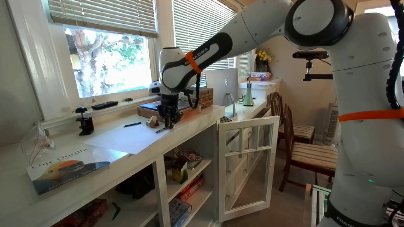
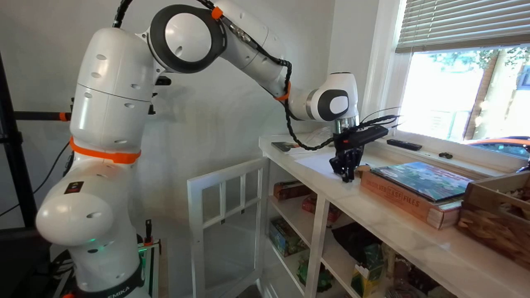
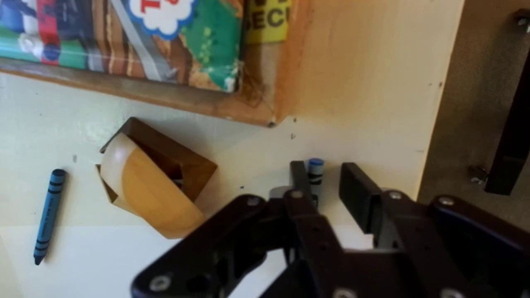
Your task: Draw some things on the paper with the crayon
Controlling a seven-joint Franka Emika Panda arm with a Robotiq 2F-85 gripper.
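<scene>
My gripper (image 3: 325, 178) is spread, and the crayon (image 3: 316, 171) lies on the counter (image 3: 256, 159), it seems between the fingers (image 3: 358, 192) but close to one; if this finger pushes first, it may roll, and a crooked hold could spoil lines on the paper (image 1: 126, 135)

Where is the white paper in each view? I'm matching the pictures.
In an exterior view: paper, left of centre on the countertop.
In an exterior view: paper, right of centre, left of the hand.
Wrist view: paper, along the bottom, partly behind the hand.
Shared landmark: flat brown box.
</scene>
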